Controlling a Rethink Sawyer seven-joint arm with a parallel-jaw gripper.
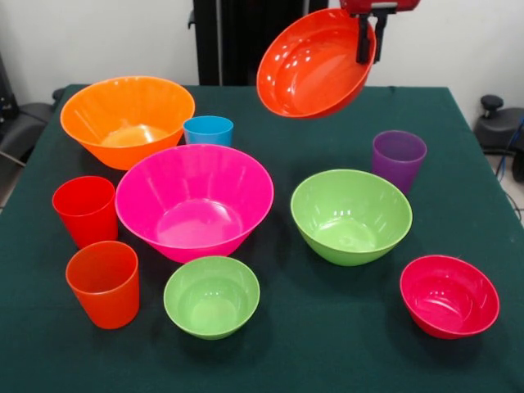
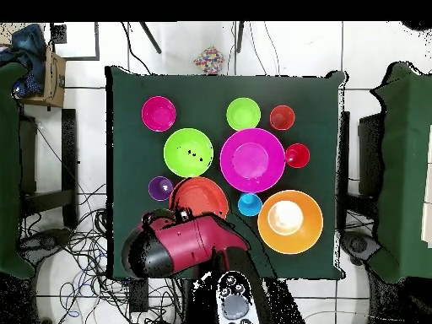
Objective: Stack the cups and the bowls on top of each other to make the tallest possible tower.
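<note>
gripper (image 1: 370,37) clamped on red-orange bowl (image 1: 311,70) rim, tilted, above table (image 1: 458,205)

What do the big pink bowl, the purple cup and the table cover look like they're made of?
The big pink bowl looks like glossy moulded plastic: bright highlights sit on its smooth inner wall. The purple cup seems to be translucent plastic with a duller finish, since its far wall shows faintly through. The table cover looks like dark green matte cloth, felt perhaps, with no shine.

no readable text, labels, brands or numbers on anything
</note>
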